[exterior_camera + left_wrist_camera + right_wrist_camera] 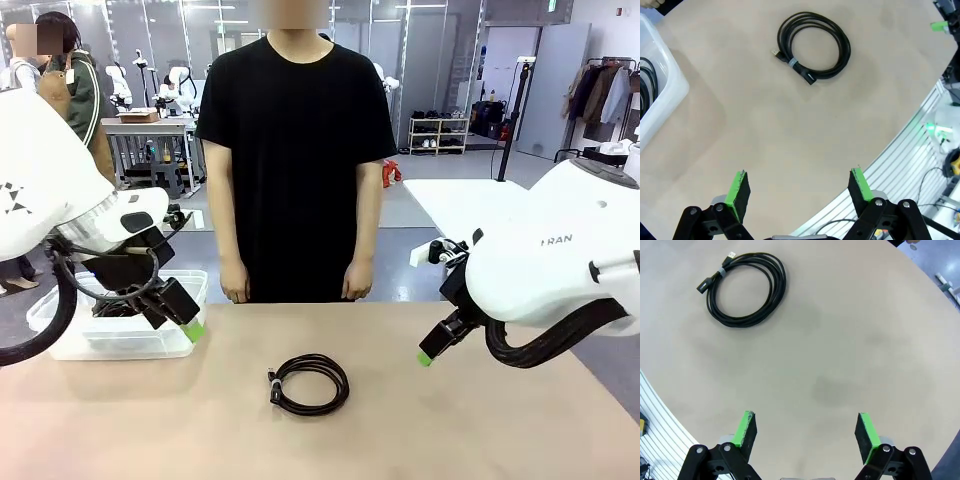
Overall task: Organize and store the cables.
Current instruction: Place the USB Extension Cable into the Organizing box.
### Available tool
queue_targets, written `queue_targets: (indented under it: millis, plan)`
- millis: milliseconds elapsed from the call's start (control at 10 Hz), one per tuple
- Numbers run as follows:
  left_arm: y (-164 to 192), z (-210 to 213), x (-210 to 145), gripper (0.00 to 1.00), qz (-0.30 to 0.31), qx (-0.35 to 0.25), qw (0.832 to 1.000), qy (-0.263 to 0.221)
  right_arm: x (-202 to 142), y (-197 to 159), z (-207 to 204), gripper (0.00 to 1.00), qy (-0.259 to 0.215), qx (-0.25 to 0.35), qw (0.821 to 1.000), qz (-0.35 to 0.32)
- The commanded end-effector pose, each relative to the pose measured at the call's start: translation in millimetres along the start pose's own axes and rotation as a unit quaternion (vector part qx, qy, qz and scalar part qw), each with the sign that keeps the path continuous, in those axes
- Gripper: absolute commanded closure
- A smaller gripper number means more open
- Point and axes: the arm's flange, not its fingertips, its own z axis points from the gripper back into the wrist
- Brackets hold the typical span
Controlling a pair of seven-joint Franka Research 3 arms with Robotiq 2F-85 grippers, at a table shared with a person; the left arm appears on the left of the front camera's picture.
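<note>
Left tool (797, 187) and right tool (806, 432) spread, empty, coiled cable (310, 383) mid-table, left wrist view adds bin (667, 95) holding cords (645, 85)

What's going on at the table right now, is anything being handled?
Nothing is held at the moment. One coiled black cable with a pale tie lies alone on the table, between the arms. The left gripper and right gripper both hover open above the tabletop, apart from it. A clear plastic bin at the robot's left already holds black cable. The person stands at the far side, hands down.
</note>
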Motion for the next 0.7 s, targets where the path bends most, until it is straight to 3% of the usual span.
queue_targets:
  millis: [0,300,600]
  plan:
    - [-2.1,10.5,-4.6,0.00,-0.001,-0.001,1.000,0.001,-0.2,0.1,-1.2,0.00,0.004,0.002,1.000,-0.004]
    - [-2.1,10.5,-4.6,0.00,-0.001,-0.001,1.000,0.001,-0.8,-0.4,-0.5,0.00,0.001,0.000,1.000,0.001]
    - [-15.9,-28.3,15.4,0.00,0.035,0.000,0.999,0.016,-56.7,-49.5,49.9,0.00,-0.056,0.108,0.991,0.056]
